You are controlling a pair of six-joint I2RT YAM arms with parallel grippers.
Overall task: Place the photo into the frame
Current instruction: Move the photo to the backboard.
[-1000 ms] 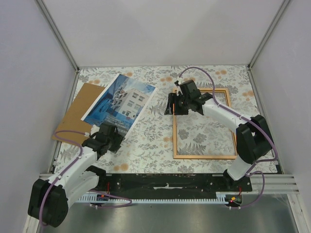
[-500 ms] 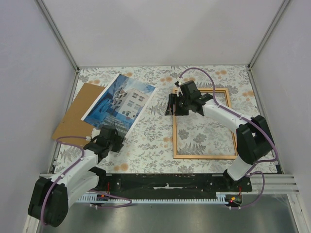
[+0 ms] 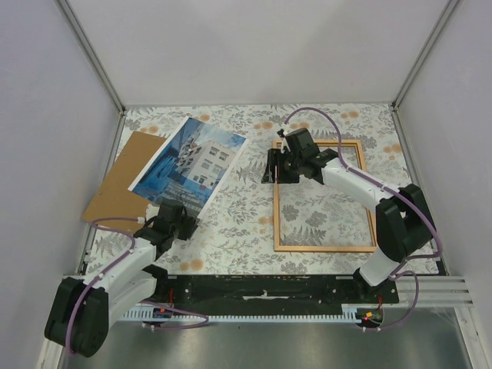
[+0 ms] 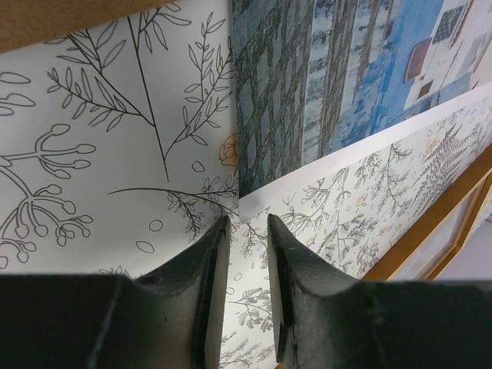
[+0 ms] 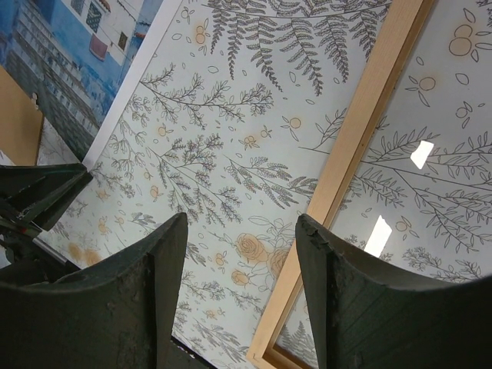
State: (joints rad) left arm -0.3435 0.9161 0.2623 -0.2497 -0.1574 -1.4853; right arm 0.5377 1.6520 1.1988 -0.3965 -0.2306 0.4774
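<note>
The left gripper [image 4: 246,221] is sitting low over the patterned tabletop [image 4: 100,154] with its fingers narrowly parted and nothing visibly pinched. The photo [image 4: 346,84] is lying face up directly ahead of it, its near corner just at the gap between the fingertips. The right gripper [image 5: 242,231] is hovering spread wide and empty, with the frame [image 5: 361,146] lying flat beneath it, one rail passing under one finger.

Lab booth: alu rails [image 3: 91,55], white walls [image 3: 254,46].

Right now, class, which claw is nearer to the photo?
Left. Left claw: at the near corner of the photo. Right claw: off to its right, over the far-left corner of the frame.
</note>
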